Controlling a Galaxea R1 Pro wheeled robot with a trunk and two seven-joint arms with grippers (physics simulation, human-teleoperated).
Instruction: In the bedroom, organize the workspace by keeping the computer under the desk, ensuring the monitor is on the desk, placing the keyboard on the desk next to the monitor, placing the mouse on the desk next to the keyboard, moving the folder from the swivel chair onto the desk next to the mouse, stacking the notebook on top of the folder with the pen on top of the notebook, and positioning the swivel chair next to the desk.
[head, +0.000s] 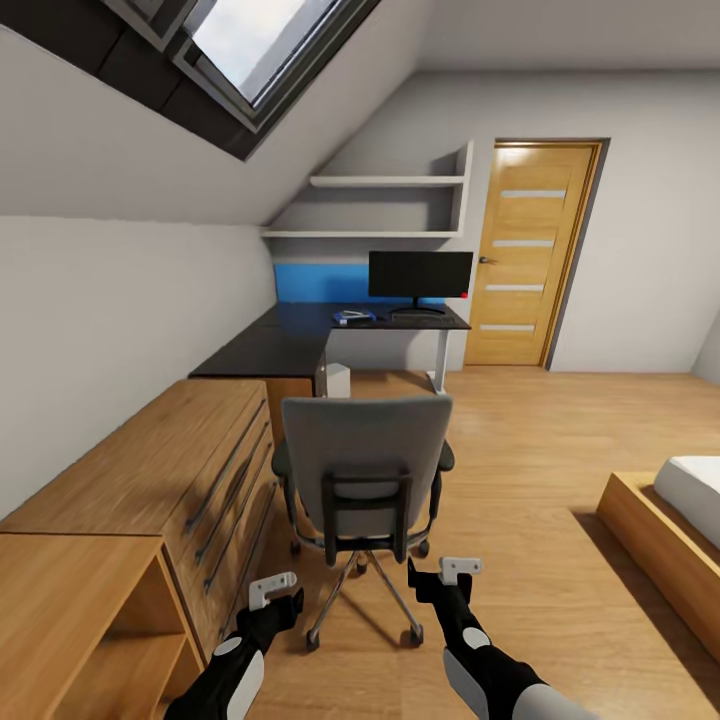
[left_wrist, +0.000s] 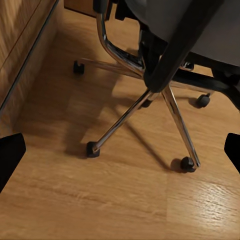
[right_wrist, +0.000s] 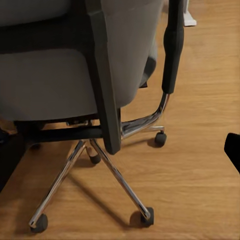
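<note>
The swivel chair (head: 362, 470) stands mid-floor with its grey back toward me; its chrome base (left_wrist: 150, 100) and casters show close up, as does its back (right_wrist: 75, 75). Both grippers hang low just behind it, the left gripper (head: 275, 590) and the right gripper (head: 455, 572), each open and holding nothing. Farther off is the black desk (head: 290, 345), with the monitor (head: 420, 275) on its right end. Left of the monitor lies a flat blue thing (head: 353, 317) that looks like the folder. The grey computer (head: 335, 380) sits under the desk. The chair seat is mostly hidden.
A light-wood dresser (head: 170, 470) runs along the left wall, close to the chair and my left arm. A bed corner (head: 680, 520) is at the right. Wood floor lies open between chair and bed. A door (head: 530, 255) and wall shelves (head: 390, 182) stand behind the desk.
</note>
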